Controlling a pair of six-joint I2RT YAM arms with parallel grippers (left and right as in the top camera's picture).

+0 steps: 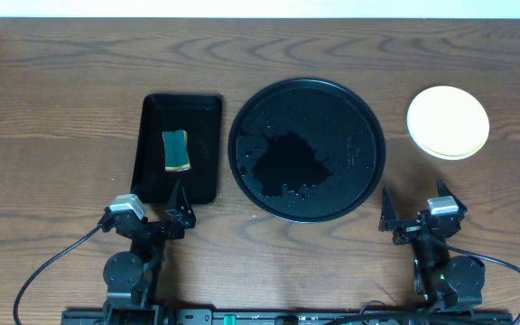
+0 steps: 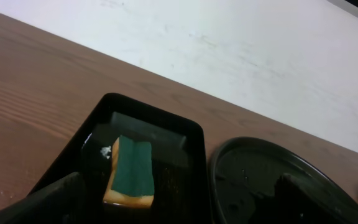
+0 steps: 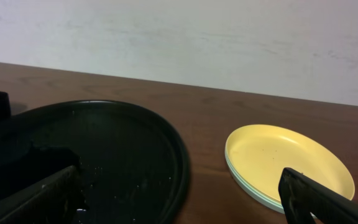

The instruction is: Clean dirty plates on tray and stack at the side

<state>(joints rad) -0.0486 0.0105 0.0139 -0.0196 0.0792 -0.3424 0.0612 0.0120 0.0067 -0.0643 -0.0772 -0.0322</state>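
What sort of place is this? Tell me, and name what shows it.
Probably a robot test bench, not a real kitchen: a wooden table against a plain white wall, a sponge in a small rectangular tray, and a wet round tray beside stacked plates.

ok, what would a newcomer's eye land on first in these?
Probably the big round black tray at centre, glossy and wet, with no plates on it. Right of it sits the plate stack, a pale yellow plate on top. On the left, a green-and-yellow sponge lies in the smaller rectangular tray.
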